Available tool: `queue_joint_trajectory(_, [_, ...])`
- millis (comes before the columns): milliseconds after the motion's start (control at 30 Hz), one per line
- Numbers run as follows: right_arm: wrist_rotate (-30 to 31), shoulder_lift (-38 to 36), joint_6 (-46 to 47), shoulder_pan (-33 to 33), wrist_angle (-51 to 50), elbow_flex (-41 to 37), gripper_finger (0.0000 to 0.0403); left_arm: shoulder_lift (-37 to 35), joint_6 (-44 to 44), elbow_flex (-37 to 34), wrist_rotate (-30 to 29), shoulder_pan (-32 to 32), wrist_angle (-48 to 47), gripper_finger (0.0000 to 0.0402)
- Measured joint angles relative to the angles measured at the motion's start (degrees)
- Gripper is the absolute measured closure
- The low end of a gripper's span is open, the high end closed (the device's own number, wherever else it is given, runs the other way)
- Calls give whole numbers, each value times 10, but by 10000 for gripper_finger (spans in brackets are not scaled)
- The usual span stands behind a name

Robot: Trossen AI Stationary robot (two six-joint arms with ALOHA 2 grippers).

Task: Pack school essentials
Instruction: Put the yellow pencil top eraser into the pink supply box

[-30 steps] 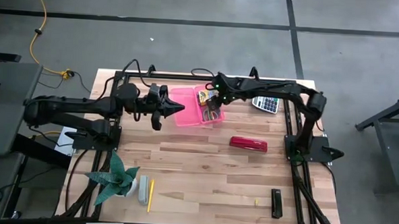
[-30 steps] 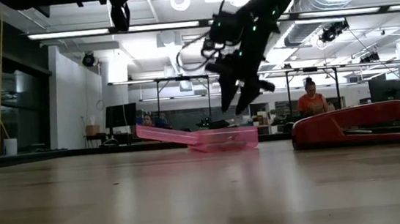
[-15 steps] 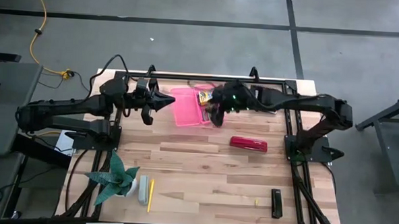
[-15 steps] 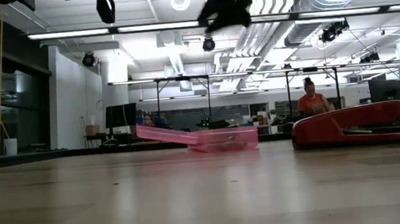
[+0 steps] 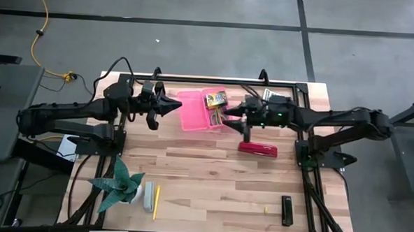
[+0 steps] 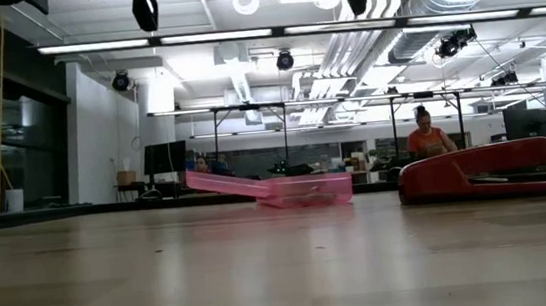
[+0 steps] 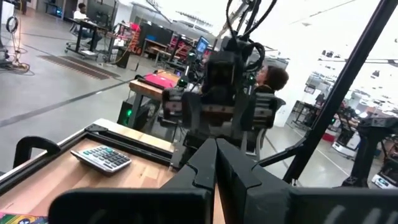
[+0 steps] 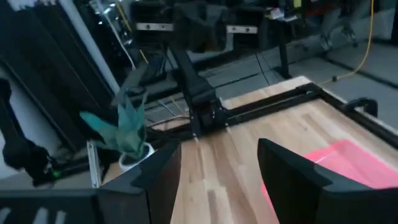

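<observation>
Tools up, both of them, clear of the surface (image 5: 211, 179)! Right tool (image 5: 228, 120) hangs half open and empty just off the near right corner of the pink tray (image 5: 193, 112), fingers (image 8: 292, 171) spread with nothing between them. Left tool (image 5: 178, 108) sits pinched fully shut at the tray's left edge, holding nothing.

Inside the tray: the crayon box (image 5: 215, 99) at the far end and a cluster of scissors and pencils (image 5: 216, 117) along its right side, right beside the open tool.

What's left to pack? The red stapler (image 5: 257, 149) lies just ahead and below the right tool, long axis running left to right across the surface; the right arm is plainly the nearer one. The calculator (image 7: 101, 157) sits behind that arm at the far edge. Far off, well toward the front, a yellow pencil (image 5: 156, 201) lies lengthwise near the potted plant (image 5: 120, 184), closer to the left arm, and a black piece (image 5: 286, 210) rests at the front right.

Compared with a second ago: the right tool was reaching down into the tray over the stationery; now it has pulled back to the right and risen. The left tool has drawn slightly back too, toward the far left.
</observation>
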Motion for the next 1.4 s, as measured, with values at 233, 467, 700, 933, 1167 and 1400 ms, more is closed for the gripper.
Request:
queue_joint_trajectory(233, [-2,-41,-79,0,-11,-30,199,27,4,-28,-19,-32,79,402])
queue_joint_trajectory(467, [-2,-40,-79,0,-17,-30,199,23,-4,-55,-34,-43,90,402])
queue_joint_trajectory(700, [-2,-40,-83,0,-17,-30,199,22,1,-55,-34,-37,91,402])
queue_joint_trajectory(933, [-7,-40,40,0,-40,-30,199,22,0,-55,-34,-34,91,402])
queue_joint_trajectory(1167, [-77,-40,323,79,-337,-29,199,22,-6,-55,-34,-34,90,401])
queue_joint_trajectory(1400, [-46,-40,709,270,-479,-29,199,22,-5,-55,-34,-34,90,402])
